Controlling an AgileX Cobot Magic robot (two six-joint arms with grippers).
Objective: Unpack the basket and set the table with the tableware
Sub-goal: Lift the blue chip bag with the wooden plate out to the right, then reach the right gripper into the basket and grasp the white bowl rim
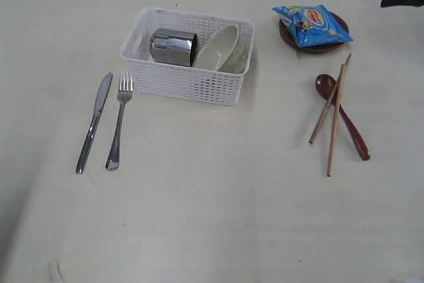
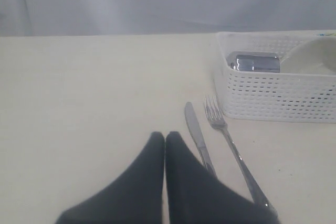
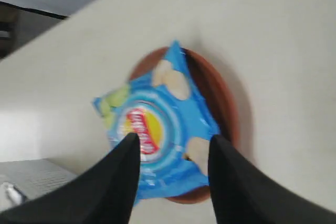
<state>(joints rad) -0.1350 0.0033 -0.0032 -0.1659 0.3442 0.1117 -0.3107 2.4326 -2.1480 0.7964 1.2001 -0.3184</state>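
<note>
Beyond the right gripper (image 3: pixel 174 139), jaws spread and empty, lies a blue packet (image 3: pixel 157 114) on the brown plate (image 3: pixel 221 103). Just ahead of the left gripper (image 2: pixel 164 135), jaws pressed together on nothing, lie knife (image 2: pixel 194 129) and fork (image 2: pixel 224 128) side by side; beyond them stands the basket (image 2: pixel 273 98), holding cup (image 2: pixel 254 62) and bowl (image 2: pixel 315 56).

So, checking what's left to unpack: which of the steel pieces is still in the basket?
The steel cup, lying on its side in the basket beside the bowl; the knife and fork already lie on the table.
</note>
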